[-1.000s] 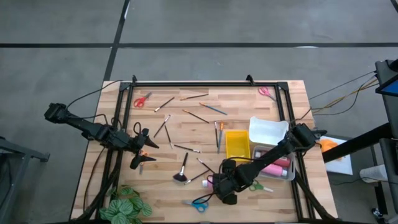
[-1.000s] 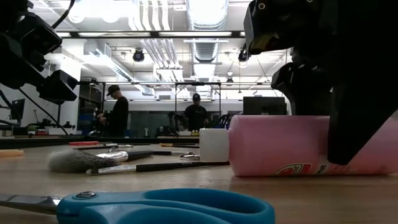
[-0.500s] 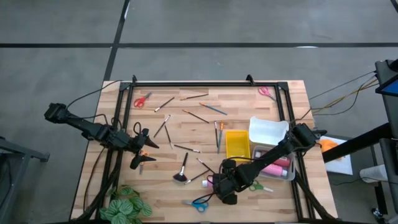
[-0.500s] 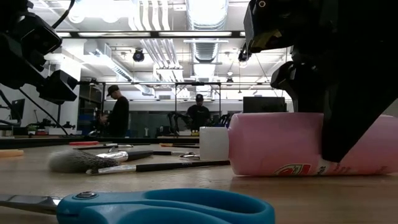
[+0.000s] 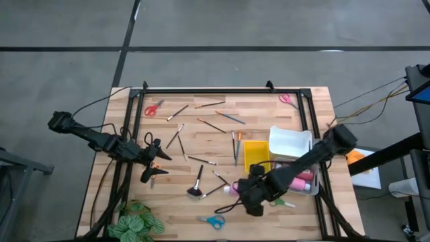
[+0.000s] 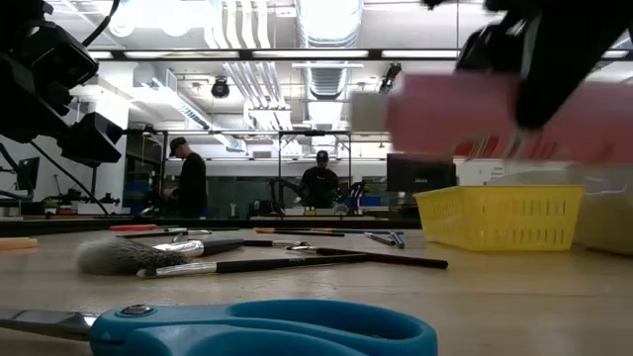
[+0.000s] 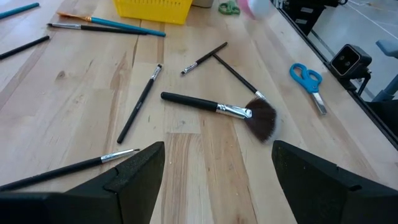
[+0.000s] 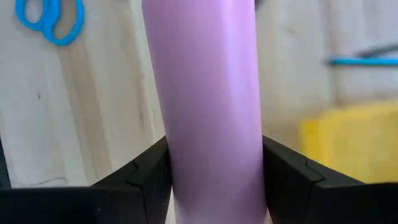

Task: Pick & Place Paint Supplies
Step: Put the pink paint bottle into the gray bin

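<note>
Layout: wooden table [image 5: 201,138] seen from above, paint supplies scattered, two dark arms.
Left gripper [image 5: 153,163]: hangs near table's left edge, fingers spread wide, holding nothing (waiting arm). Its wrist view looks over the fluffy black brush [image 7: 245,114] lying flat just ahead.
Thin brushes [image 5: 200,160]: loose across mid table; likely light, stiff, prone to roll; best pinched mid-shaft.
Blue scissors [image 5: 215,220]: flat near the front edge, apart from both grippers.
Pink bottle [image 5: 236,187]: lifted clear of the table, lying roughly level, white cap end pointing left. In the low view it floats above the yellow tray [image 6: 499,216].
Right gripper [image 5: 255,195]: front centre-right, fingers [image 8: 140,177] clamped on the bottle's body, one each side, approx mid-length.
Bottle handling: prob. smooth plastic w/ some give, slippery if squeezed lightly; liquid inside may shift the weight. Grip across the cylinder's middle looks sound; cap end is a poorer hold.
Right arm pose: stretched low from the right rear, forearm passing over the clear bin [image 5: 301,180], wrist angled toward the table front.
White tray [image 5: 290,142]: behind the bin, beside the yellow one.
</note>
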Tool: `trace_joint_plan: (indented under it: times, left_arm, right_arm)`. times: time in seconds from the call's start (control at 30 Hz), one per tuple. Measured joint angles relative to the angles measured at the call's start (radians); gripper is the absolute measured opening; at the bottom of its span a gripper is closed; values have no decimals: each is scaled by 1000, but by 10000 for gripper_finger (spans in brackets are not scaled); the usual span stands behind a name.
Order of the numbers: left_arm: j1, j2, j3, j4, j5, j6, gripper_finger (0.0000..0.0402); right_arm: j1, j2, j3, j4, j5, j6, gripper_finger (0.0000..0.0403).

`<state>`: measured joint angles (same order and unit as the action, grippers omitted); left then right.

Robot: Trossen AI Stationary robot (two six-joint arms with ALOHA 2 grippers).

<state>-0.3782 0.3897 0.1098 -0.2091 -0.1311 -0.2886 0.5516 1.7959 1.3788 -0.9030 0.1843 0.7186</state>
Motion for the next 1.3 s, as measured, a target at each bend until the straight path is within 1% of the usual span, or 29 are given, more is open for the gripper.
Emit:
trace_joint_plan:
  times: [0.13, 0.33, 0.5, 0.63, 0.77, 0.93, 1.03, 1.3]
  left_arm:
    - [0, 0, 0, -7, 0, 0, 300]
    - [0, 0, 0, -33, 0, 0, 300]
    - [0, 0, 0, -42, 0, 0, 300]
    - [0, 0, 0, -47, 0, 0, 300]
    - [0, 0, 0, -47, 0, 0, 300]
    - [0, 0, 0, -53, 0, 0, 300]
    - [0, 0, 0, -54, 0, 0, 300]
    - [0, 0, 0, -65, 0, 0, 300]
  right_arm:
    - [23, -88, 1, -144, 4, 89, 194]
    - [86, -205, 1, -352, 29, 229, 194]
    - [154, -277, -6, -520, 30, 374, 194]
    - [216, -318, -25, -606, 30, 500, 194]
    - [269, -355, -78, -612, 30, 574, 194]
    - [308, -381, -182, -611, 19, 647, 194]
    - [319, -400, -258, -598, -16, 663, 194]
    - [323, -459, -455, -405, -63, 663, 194]
